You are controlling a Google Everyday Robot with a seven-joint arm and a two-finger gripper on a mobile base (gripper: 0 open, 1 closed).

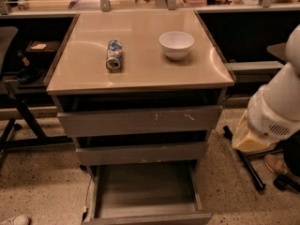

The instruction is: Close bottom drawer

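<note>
The bottom drawer [146,187] is the lowest of three grey drawers in the cabinet. It is pulled far out toward me, its shallow tray is empty, and its flat front [150,218] sits at the lower edge of the view. My white arm enters from the right. Its pale tan gripper end [247,136] hangs to the right of the cabinet, level with the middle drawer front [140,153], apart from all the drawers and holding nothing that I can see.
The top drawer front [140,121] has pale scratches. A can [114,55] lies on its side and a white bowl [176,44] stands on the beige cabinet top [140,74]. Black chair legs [246,165] lie on the floor at right, and a dark stand [18,107] is at left.
</note>
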